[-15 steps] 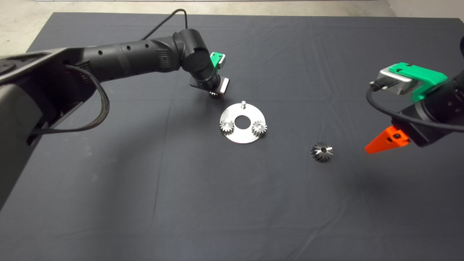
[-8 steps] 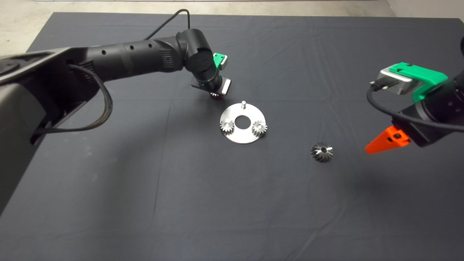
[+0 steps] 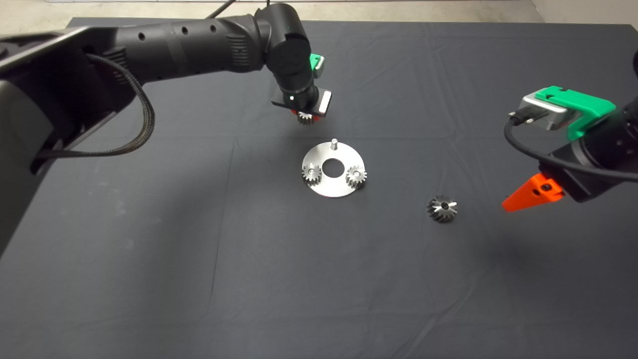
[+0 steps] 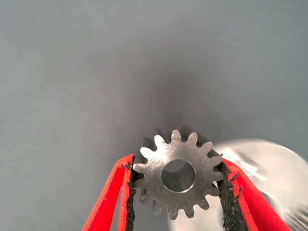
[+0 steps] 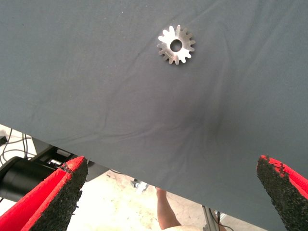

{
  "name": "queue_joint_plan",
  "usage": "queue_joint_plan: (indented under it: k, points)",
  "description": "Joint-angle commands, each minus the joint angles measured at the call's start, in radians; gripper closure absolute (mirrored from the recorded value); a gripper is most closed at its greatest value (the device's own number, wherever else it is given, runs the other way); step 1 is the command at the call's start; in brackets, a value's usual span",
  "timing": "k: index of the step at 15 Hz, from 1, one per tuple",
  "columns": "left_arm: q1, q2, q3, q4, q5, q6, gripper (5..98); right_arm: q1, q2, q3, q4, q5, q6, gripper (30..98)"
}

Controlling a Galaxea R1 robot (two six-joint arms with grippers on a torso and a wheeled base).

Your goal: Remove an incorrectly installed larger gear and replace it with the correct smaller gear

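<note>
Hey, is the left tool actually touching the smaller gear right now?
Touching. In the left wrist view, the left tool has both black pads pressed against the teeth of the smaller gear, one on each side.

My left tool (image 4: 178, 192) grips the small gear (image 4: 178, 174) between its red fingers (image 4: 113, 192), above the dark mat (image 4: 96, 72); a blurred silver disc (image 4: 269, 168) lies behind.

Round plate (image 3: 333, 188), two pinned gears (image 3: 311, 173)
</note>
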Motion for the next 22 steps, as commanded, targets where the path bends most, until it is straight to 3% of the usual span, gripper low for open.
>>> queue_joint_plan:
  k: [1, 6, 8, 14, 17, 20, 22]
  points:
    - [-0.050, 0.003, 0.068, -0.038, 0.002, -0.023, 68.3, 0.015, 0.010, 0.001, 0.036, -0.092, 0.007, 35.5]
    - [-0.052, 0.002, 0.093, -0.043, -0.001, -0.049, 68.3, 0.015, 0.006, 0.001, 0.036, -0.094, 0.007, 35.5]
    - [-0.052, -0.008, 0.141, -0.043, -0.003, -0.062, 68.3, 0.015, 0.006, 0.002, 0.036, -0.094, 0.007, 35.5]
    - [-0.050, -0.003, 0.145, -0.043, -0.009, -0.075, 68.4, 0.015, 0.009, 0.002, 0.035, -0.094, 0.007, 35.5]
    - [-0.049, 0.000, 0.145, -0.041, -0.027, -0.100, 68.4, 0.015, 0.006, 0.002, 0.036, -0.094, 0.007, 35.5]
    - [-0.049, -0.001, 0.131, -0.041, -0.066, -0.093, 68.4, 0.015, 0.003, 0.001, 0.036, -0.094, 0.008, 35.5]
    - [-0.047, 0.002, 0.112, -0.041, -0.070, -0.097, 68.4, 0.015, 0.001, 0.002, 0.036, -0.094, 0.010, 35.5]
